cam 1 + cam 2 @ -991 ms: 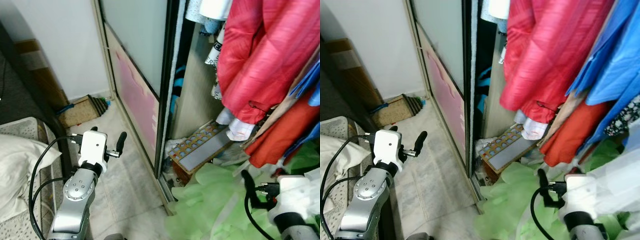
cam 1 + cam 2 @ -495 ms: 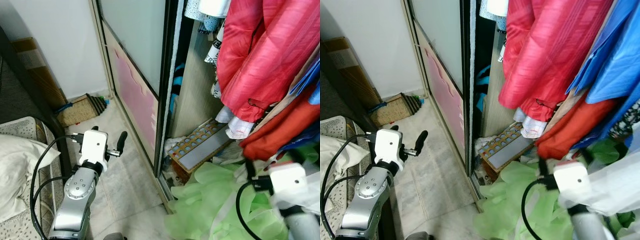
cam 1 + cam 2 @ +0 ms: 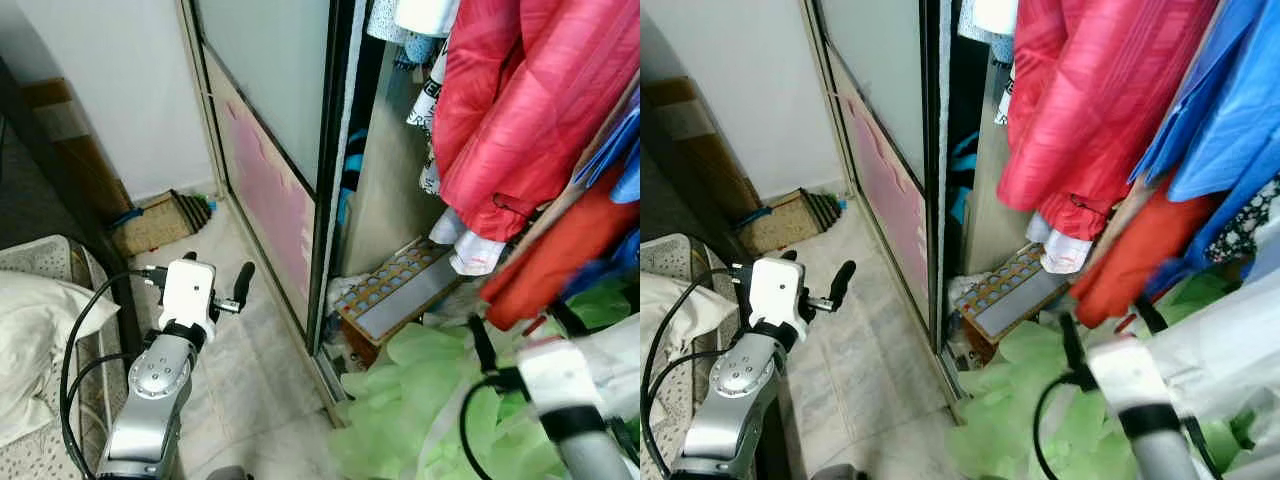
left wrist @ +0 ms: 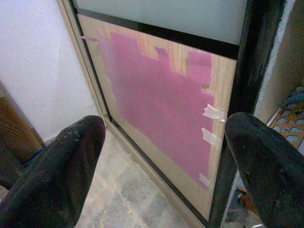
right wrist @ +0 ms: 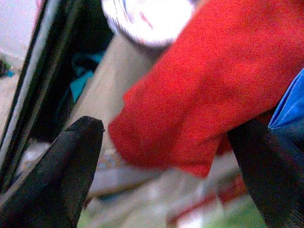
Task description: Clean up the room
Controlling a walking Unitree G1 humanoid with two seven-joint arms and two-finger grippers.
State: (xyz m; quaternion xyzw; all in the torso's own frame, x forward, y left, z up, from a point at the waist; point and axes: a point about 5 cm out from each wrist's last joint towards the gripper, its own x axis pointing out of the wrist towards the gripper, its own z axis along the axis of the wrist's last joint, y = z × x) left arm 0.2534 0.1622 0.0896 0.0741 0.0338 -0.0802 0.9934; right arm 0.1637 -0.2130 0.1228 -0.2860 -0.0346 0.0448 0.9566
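A pale tiled floor (image 3: 255,370) runs along a white wall (image 3: 120,90) to an open wardrobe whose sliding door (image 3: 270,150) has a frosted upper panel and a pink sheet taped over its lower one. Inside hang one red padded jacket (image 3: 520,110), one orange-red garment (image 3: 570,250) and blue clothes (image 3: 1220,110); a patterned board with round holes (image 3: 400,295) leans on the wardrobe floor, and a heap of light green fabric (image 3: 420,400) spills out over the threshold. One woven mat (image 3: 160,220) lies by the wall, and one bed with a white pillow (image 3: 25,340) sits at the robot's left. The left gripper (image 4: 161,156) is held level above the tiles, pointing at the pink panel, its fingers (image 4: 61,166) spread apart and empty. The right gripper (image 5: 166,156) is raised over the green heap, aimed at the hem of the orange-red garment, its fingers (image 5: 61,166) also wide apart with nothing clamped; that arm looks blurred in the head views.
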